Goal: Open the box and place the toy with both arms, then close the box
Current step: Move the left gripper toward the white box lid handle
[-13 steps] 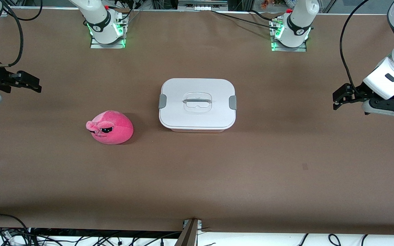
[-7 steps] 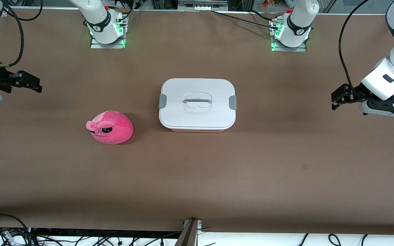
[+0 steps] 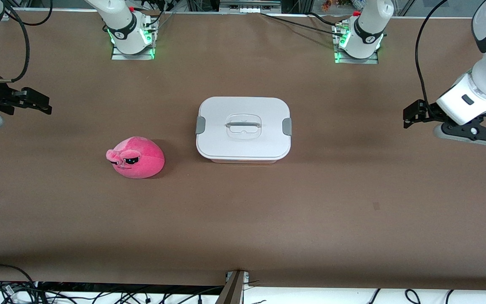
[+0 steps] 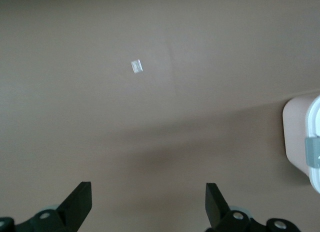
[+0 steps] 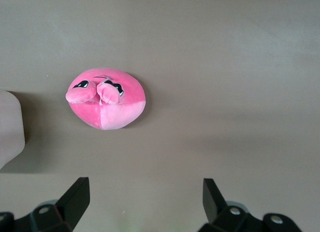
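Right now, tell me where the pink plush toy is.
The pink plush toy lies on the table beside the closed box, toward the right arm's end and slightly nearer the front camera; nothing touches it.

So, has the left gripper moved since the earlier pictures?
Yes. In the front view the left gripper, open and empty, has shifted toward the closed box and slightly toward the robots' bases.

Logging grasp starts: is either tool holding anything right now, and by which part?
Nothing is held. The left tool and right tool are open over bare table; the toy and closed box sit untouched.
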Available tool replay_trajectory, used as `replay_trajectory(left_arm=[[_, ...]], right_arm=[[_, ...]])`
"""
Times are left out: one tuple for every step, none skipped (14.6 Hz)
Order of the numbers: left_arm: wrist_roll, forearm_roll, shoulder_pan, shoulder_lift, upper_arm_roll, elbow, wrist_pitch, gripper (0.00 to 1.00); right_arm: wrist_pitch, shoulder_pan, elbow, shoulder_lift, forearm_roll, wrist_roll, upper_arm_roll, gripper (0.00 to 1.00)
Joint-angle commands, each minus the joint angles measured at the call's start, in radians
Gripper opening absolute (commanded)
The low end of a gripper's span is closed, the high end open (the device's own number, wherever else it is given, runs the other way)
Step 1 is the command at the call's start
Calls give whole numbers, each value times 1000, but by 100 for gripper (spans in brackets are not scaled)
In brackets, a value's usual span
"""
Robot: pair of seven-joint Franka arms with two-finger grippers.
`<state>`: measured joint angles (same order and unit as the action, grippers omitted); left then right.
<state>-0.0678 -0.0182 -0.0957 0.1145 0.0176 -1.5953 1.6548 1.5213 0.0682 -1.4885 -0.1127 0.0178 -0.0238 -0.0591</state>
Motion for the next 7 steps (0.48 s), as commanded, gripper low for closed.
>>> replay_trajectory(left_arm=[[2,-3,-28,68,63,24,-36,100],[3,-3,-42,100,97,31,-35,100],[2,-6,-58,131,119,34,-29,100],[-1,-2,-70,155,127,38,-24,100],[0,16,-87,184,143,69,-14,100],[-4,18,-104,217,154,102,-4,100],[-27,18,-130,241,172,118,-1,100]], right_arm=[[-9,-5,27,-12,4,-13,2,100],[-9,-8,27,-12,2,-13,1,100],[-9,-8,25,-12,2,-13,1,100],[-7,-7,27,-18,2,-13,1,100],[-7,-5,25,-33,4,-10,1,100],[-7,-4,27,-59,10,-10,1,100],[-7,-4,27,-77,13,-10,1,100]])
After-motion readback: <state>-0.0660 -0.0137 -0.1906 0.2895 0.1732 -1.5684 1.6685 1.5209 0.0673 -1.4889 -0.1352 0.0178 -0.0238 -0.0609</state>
